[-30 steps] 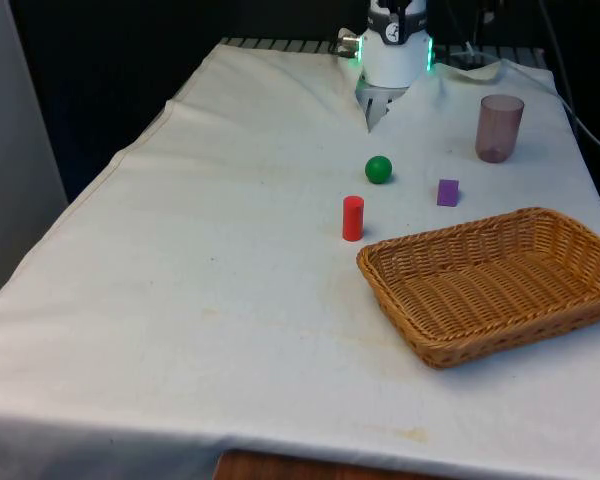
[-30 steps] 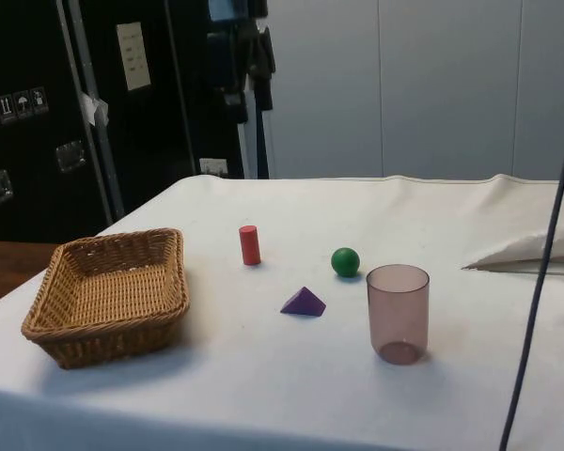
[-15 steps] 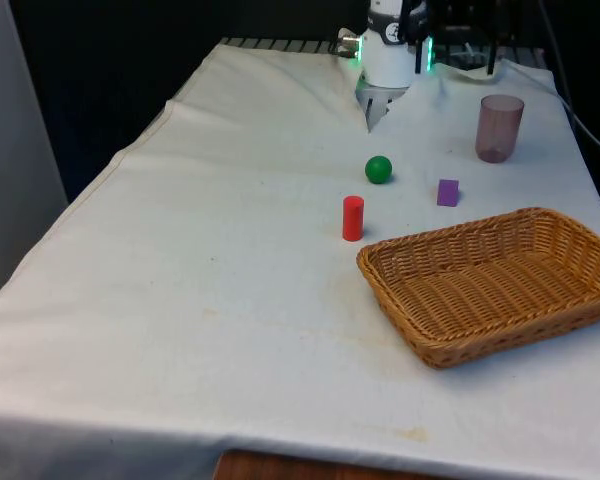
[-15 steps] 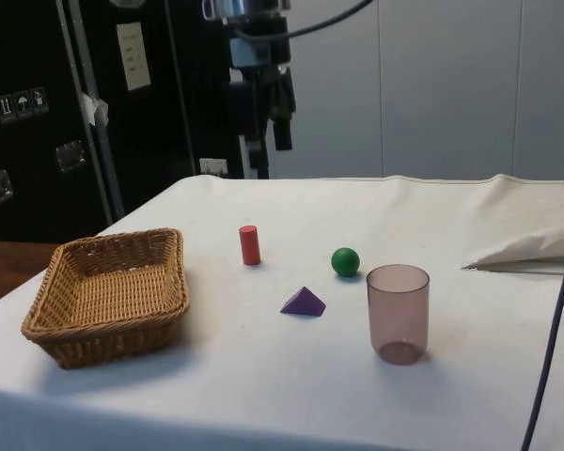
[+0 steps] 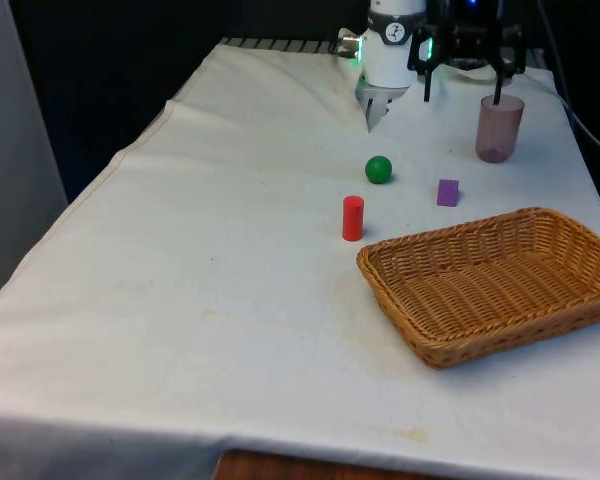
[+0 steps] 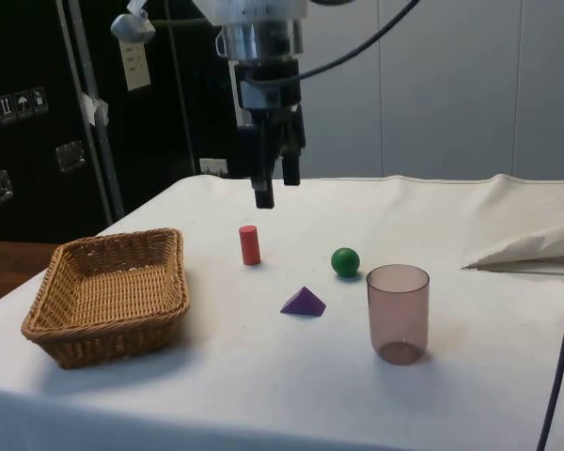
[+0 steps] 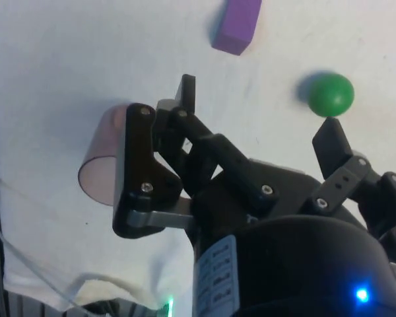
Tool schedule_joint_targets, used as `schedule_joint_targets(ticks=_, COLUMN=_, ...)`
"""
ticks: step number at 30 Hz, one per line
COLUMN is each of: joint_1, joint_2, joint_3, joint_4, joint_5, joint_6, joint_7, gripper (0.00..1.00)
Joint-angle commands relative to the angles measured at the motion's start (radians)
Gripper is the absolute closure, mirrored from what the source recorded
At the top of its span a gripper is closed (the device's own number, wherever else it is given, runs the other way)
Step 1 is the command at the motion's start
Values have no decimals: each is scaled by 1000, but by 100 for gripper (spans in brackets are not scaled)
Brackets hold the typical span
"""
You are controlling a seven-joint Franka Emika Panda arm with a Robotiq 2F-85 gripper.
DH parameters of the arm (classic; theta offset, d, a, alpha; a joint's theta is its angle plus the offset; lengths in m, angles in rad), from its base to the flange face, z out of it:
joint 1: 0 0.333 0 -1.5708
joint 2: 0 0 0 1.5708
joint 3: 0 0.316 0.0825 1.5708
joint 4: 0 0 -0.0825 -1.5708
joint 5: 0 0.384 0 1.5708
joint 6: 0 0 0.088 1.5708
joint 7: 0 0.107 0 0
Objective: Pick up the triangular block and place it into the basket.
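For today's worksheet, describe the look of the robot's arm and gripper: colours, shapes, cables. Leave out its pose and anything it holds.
The arm is white with a rounded casing, narrowing to a ribbed metallic wrist section. Below it sits a black two-finger gripper built of bolted, angular linkage pieces with slim straight fingers. A black cable curves away from the wrist.

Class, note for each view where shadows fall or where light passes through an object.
Front view: the basket casts a soft shadow on the cloth along its near side. Side view: the cup is see-through, the cloth showing through its tinted wall. Wrist view: the green ball has a dark shadow beside it, and the open gripper looms dark.
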Motion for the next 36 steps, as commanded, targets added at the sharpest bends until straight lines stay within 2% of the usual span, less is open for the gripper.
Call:
schedule_joint_targets(ticks=1, joint_1=1, joint_2=6, joint_3=3, joint_4=-8, joint_5=-20, joint_6=26, joint_7=26, gripper=0)
schedule_joint_targets(ticks=2, joint_1=0, joint_2=0, joint_3=0, joint_4=0, joint_5=0, joint_6=0, joint_7=0, gripper=0)
schedule_joint_targets(ticks=3, joint_1=1, joint_2=6, joint_3=3, joint_4=-8, joint_5=-20, joint_6=26, joint_7=26, gripper=0)
schedule_joint_targets(ticks=11, joint_1=2, joint_2=58, joint_3=24, joint_4=-40, joint_5=-41, joint_6=114, joint_7=78, gripper=0)
schedule_joint_targets(ticks=12, joint_1=0, joint_2=53, joint_3=26, joint_4=-38, joint_5=-22, joint_6=99, joint_7=60, gripper=0)
schedule_joint_targets(ticks=13, joint_1=2, joint_2=66, joint_3=26, joint_4=-41, joint_5=-43, joint_6=122, joint_7=79, gripper=0)
schedule_joint_targets(ticks=19, joint_1=3, joint_2=115, joint_3=28, joint_4=-44, joint_5=-47, joint_6=168, joint_7=82, gripper=0)
schedule_joint_targets(ticks=20, joint_1=1, joint_2=124, joint_3=32, joint_4=-40, joint_5=-27, joint_6=162, joint_7=63, gripper=0)
schedule_joint_targets(ticks=21, joint_1=4, joint_2=132, joint_3=28, joint_4=-45, joint_5=-48, joint_6=182, joint_7=82, gripper=0)
schedule_joint_targets(ticks=27, joint_1=7, joint_2=187, joint_3=29, joint_4=-53, joint_5=-47, joint_6=230, joint_7=83, gripper=0)
schedule_joint_targets(ticks=28, joint_1=2, joint_2=180, joint_3=35, joint_4=-46, joint_5=-27, joint_6=209, joint_7=63, gripper=0)
schedule_joint_targets(ticks=29, joint_1=8, joint_2=195, joint_3=29, joint_4=-55, joint_5=-47, joint_6=237, joint_7=83, gripper=0)
schedule_joint_targets(ticks=36, joint_1=12, joint_2=249, joint_3=21, joint_4=-63, joint_5=-56, joint_6=283, joint_7=86, gripper=0)
